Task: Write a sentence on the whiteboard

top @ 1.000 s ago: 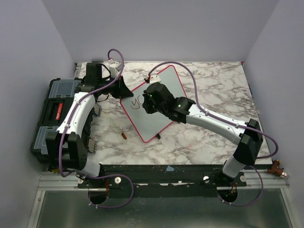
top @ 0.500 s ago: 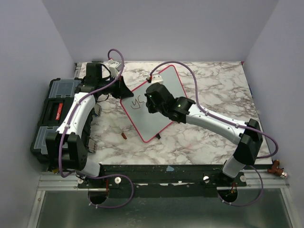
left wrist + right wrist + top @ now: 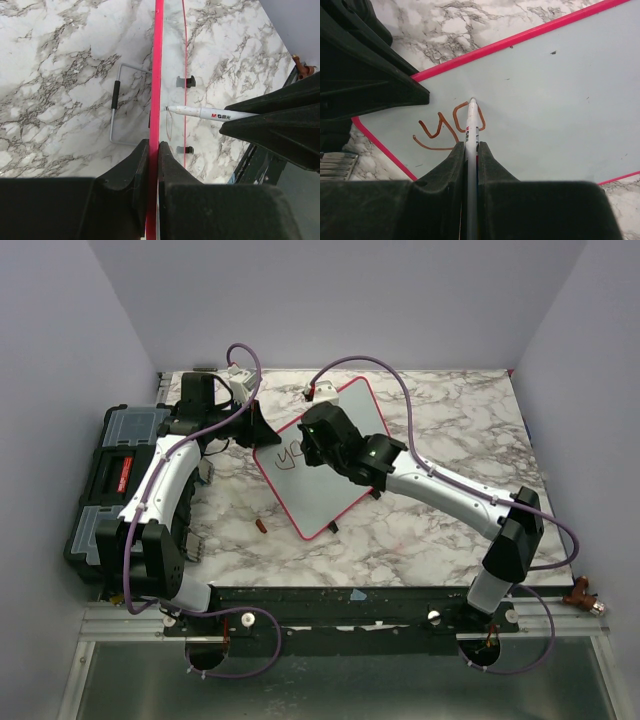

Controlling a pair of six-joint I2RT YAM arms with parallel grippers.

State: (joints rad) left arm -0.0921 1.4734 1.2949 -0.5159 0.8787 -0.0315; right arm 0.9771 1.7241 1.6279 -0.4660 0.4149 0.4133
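The whiteboard [image 3: 318, 505], red-framed, stands tilted on the marble table. My left gripper [image 3: 258, 434] is shut on its left corner. In the left wrist view the red frame [image 3: 158, 75] runs edge-on between the jaws of the left gripper [image 3: 154, 148]. My right gripper [image 3: 306, 446] is shut on a white marker [image 3: 471, 122], whose tip touches the whiteboard [image 3: 555, 95]. Orange-brown letters "yo" [image 3: 437, 131] sit beside the tip. In the right wrist view the right gripper [image 3: 471, 146] clamps the marker barrel. The marker [image 3: 210, 114] also shows from the side in the left wrist view.
A black toolbox [image 3: 108, 480] sits at the table's left edge. A small red-brown cap [image 3: 261, 526] lies on the marble [image 3: 450, 420] near the board's lower corner. A wire stand [image 3: 116, 102] props the board from behind. Purple cables loop over both arms.
My right gripper has moved toward the far side of the board with the marker, and the second letter has closed into an "o". The left arm has not moved.
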